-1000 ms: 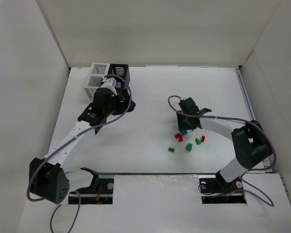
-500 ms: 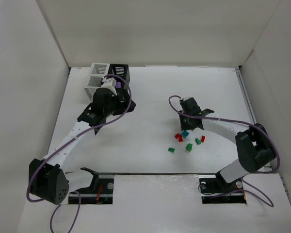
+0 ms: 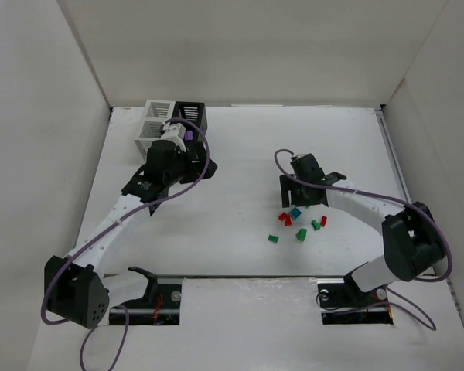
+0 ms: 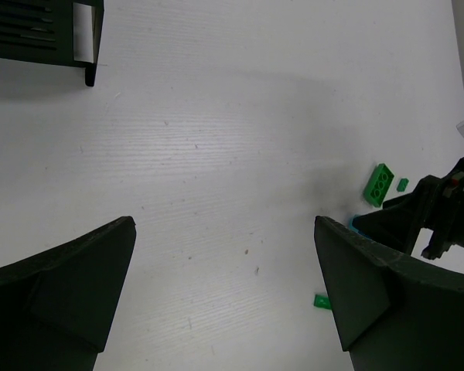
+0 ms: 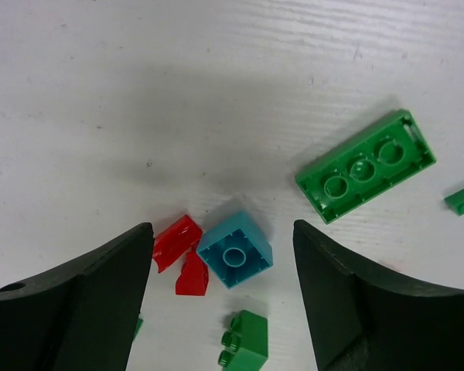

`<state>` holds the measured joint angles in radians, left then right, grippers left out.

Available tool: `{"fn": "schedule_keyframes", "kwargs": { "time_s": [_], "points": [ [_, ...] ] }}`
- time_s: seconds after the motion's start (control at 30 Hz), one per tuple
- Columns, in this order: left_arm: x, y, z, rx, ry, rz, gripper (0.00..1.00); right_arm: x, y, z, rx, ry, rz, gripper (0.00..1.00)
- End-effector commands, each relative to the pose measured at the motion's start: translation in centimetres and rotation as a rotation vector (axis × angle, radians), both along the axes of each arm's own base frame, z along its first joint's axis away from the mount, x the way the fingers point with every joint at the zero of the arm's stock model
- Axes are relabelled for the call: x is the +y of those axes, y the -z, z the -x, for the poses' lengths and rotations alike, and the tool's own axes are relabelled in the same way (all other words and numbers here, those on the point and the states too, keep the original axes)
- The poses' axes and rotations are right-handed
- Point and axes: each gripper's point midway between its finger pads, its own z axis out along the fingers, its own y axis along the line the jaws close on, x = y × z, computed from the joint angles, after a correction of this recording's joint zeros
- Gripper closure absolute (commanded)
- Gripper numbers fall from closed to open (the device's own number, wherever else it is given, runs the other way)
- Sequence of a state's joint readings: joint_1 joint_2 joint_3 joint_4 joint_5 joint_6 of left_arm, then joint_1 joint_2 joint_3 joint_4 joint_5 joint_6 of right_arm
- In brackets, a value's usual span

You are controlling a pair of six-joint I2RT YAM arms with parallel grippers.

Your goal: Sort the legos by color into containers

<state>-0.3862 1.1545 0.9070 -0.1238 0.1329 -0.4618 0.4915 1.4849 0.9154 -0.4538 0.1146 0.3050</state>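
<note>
Both jaws spread wide, nothing held. I've got the right gripper (image 5: pixel 223 232) low over the legos (image 3: pixel 298 224): teal brick (image 5: pixel 234 255) lies on the table (image 3: pixel 216 201) between its fingers, two red bits (image 5: pixel 182 255) right against it, green plate (image 5: pixel 366 165) just beyond, green brick (image 5: pixel 243 344) nearer. Left gripper (image 3: pixel 179 137) sits empty by the joined white box (image 3: pixel 153 124) and black box (image 3: pixel 192 114), well apart from the pile.

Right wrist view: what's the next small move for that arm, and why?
Probably lower straight down and close on the teal brick. It lies on the table between the open fingers of the right gripper, which holds nothing. The red bricks crowd its left edge, so they may get nudged.
</note>
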Motion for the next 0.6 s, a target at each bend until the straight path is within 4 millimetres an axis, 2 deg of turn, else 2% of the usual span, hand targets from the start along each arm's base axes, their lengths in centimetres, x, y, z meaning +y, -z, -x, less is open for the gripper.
{"fn": "schedule_keyframes", "kwargs": {
  "time_s": [0.0, 0.1, 0.37, 0.5, 0.57],
  "points": [
    [-0.5, -1.4, 0.2, -0.053, 0.025, 0.023, 0.00, -0.1, 1.1, 0.7, 0.054, 0.179, -0.067, 0.23],
    [-0.6, -1.1, 0.2, -0.043, 0.033, 0.024, 0.00, -0.2, 1.8, 1.2, 0.074, 0.263, -0.095, 0.30],
    [-1.2, -0.4, 0.2, -0.029, 0.061, 0.034, 0.00, -0.8, 2.5, 1.6, 0.090, 0.405, -0.154, 0.30],
    [-1.4, -0.3, 0.1, -0.027, 0.069, 0.037, 0.00, -1.3, 2.9, 1.6, 0.099, 0.442, -0.189, 0.33],
    [-1.6, 0.0, 0.1, -0.017, 0.078, 0.039, 0.00, -1.4, 3.1, 1.7, 0.100, 0.450, -0.194, 0.39]
  ]
}}
